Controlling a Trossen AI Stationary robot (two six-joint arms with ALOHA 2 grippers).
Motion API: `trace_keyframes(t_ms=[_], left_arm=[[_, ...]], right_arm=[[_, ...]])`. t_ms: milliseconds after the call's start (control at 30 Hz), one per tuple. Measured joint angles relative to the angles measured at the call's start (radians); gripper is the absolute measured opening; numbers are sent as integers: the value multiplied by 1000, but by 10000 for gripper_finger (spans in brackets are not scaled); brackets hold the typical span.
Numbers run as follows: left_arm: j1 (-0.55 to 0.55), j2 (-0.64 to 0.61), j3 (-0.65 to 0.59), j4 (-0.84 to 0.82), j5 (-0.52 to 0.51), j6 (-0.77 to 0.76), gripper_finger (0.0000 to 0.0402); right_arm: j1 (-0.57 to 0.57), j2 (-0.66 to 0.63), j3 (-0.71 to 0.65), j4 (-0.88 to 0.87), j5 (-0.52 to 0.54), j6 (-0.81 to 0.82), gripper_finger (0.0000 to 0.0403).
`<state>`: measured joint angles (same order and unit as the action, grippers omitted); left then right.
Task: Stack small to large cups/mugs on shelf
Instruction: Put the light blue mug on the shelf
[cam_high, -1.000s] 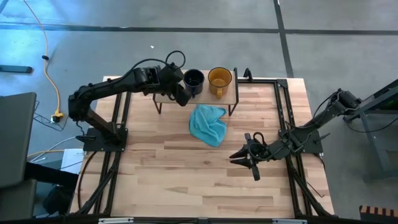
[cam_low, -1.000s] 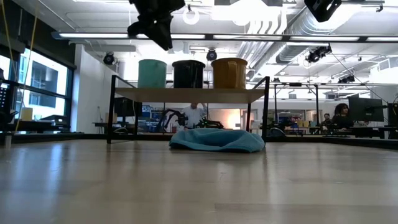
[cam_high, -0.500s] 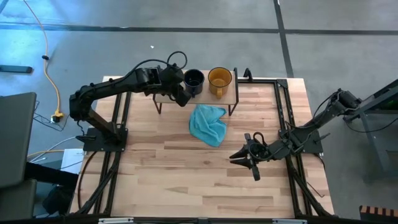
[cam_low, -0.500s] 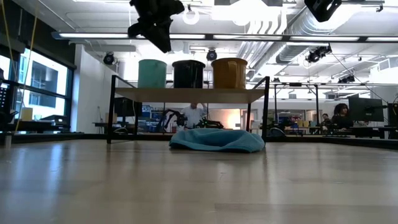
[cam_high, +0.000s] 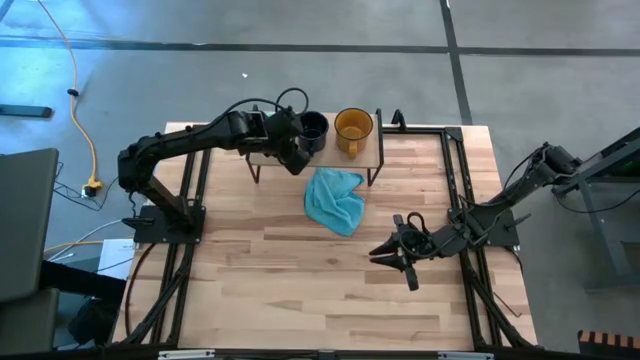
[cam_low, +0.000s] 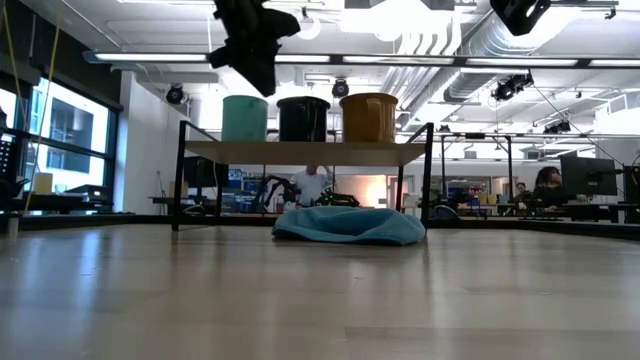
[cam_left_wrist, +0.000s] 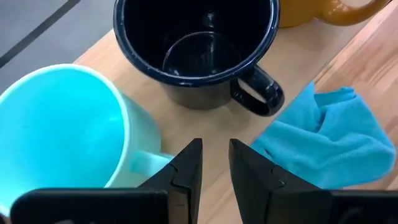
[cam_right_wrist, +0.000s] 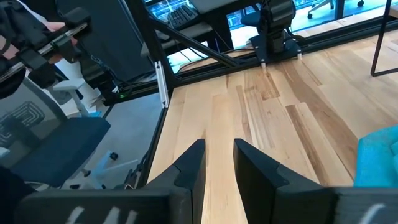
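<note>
Three mugs stand upright in a row on the light-wood shelf (cam_low: 305, 152): the teal mug (cam_low: 245, 117), the navy mug (cam_low: 303, 118) and the amber mug (cam_low: 368, 117). In the high view the navy mug (cam_high: 313, 128) and amber mug (cam_high: 353, 126) show, while my left arm hides the teal one. My left gripper (cam_left_wrist: 216, 163) hovers above the shelf (cam_high: 368, 155) with fingers part open, over the teal mug (cam_left_wrist: 62, 124) and near the navy mug (cam_left_wrist: 196, 50). It touches nothing. My right gripper (cam_high: 396, 264) hangs part open over the table's right, empty.
A light blue cloth (cam_high: 335, 200) lies crumpled on the table just in front of the shelf, and it also shows in the low view (cam_low: 348, 225). Black arm frames run along both table sides. People sit in the room beyond the table.
My left arm has moved a little lower above the shelf. The mugs and cloth have stayed where they were.
</note>
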<state>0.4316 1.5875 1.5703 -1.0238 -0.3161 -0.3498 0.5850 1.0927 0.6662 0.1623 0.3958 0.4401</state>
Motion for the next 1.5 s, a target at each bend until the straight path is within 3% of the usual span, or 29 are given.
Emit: trace_keyframes(t_ms=[1500], left_arm=[[0,-38,-1,-239,17,-64,69]], right_arm=[[0,0,0,0,1,-12,73]])
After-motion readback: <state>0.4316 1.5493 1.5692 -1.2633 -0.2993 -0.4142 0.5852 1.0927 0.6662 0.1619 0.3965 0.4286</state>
